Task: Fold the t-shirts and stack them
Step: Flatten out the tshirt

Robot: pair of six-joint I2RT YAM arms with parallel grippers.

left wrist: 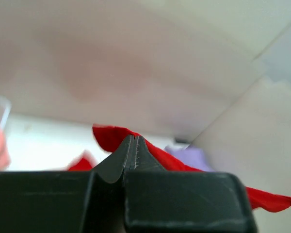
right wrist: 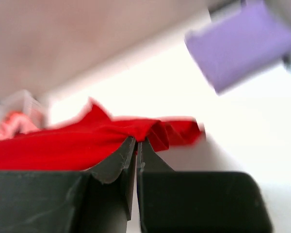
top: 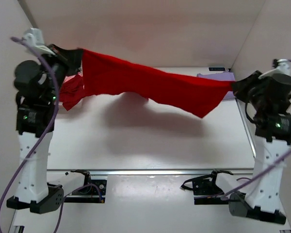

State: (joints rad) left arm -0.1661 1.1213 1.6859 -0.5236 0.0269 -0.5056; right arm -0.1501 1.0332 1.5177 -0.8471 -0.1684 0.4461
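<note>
A bright red t-shirt [top: 150, 85] hangs stretched in the air between both grippers, above the white table [top: 150, 145]. My left gripper [top: 79, 57] is shut on its left end, high at the far left. My right gripper [top: 234, 87] is shut on its right end, lower at the far right. In the left wrist view the red cloth [left wrist: 111, 138] shows behind the closed fingertips [left wrist: 135, 141]. In the right wrist view the cloth [right wrist: 87, 141] bunches at the closed fingertips [right wrist: 137, 143]. A pale lavender t-shirt [top: 218, 76] lies folded at the back right; it also shows in the right wrist view [right wrist: 240, 43].
A darker red cloth [top: 72, 94] hangs or lies under the left gripper at the far left. A clear bin with pink-orange cloth [right wrist: 17, 119] shows blurred in the right wrist view. White walls close in the table on the left, back and right.
</note>
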